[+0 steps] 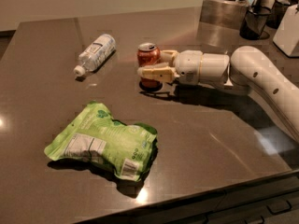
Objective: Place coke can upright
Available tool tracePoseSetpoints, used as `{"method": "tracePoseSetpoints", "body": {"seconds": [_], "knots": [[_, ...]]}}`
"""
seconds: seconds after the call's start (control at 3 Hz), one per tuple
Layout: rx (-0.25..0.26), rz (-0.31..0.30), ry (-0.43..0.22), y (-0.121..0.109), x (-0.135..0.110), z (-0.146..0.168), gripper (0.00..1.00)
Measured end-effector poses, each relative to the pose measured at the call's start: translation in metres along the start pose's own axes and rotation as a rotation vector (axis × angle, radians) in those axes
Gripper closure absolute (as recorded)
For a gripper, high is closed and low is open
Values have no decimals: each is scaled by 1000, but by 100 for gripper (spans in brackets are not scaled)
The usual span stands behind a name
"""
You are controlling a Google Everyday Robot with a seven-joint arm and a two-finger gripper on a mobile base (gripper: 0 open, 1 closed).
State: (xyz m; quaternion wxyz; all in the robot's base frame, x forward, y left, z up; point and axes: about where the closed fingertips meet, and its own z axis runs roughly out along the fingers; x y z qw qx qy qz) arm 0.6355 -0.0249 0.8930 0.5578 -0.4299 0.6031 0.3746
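Observation:
The red coke can [148, 56] stands upright at the middle of the dark table [210, 139], its silver top facing up. My gripper [150, 64] reaches in from the right at can height. One cream finger [156, 73] crosses the can's front and the other [169, 55] lies behind it, but the gripper is open around the can. The can's base is at the table surface, with a dark shadow under it.
A clear water bottle [96, 53] with a white cap lies on its side to the left of the can. A green snack bag [105, 141] lies flat in front. Metal containers [224, 10], a black cup [254, 20] and a white object [289, 29] stand at the back right.

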Motion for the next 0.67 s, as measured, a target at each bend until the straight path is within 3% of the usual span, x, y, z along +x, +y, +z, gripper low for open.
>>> {"method": "tracePoseSetpoints", "body": {"seconds": [0.33,0.67], "knots": [[-5,0,-1,1,0,2,0],[-5,0,-1,1,0,2,0]]}}
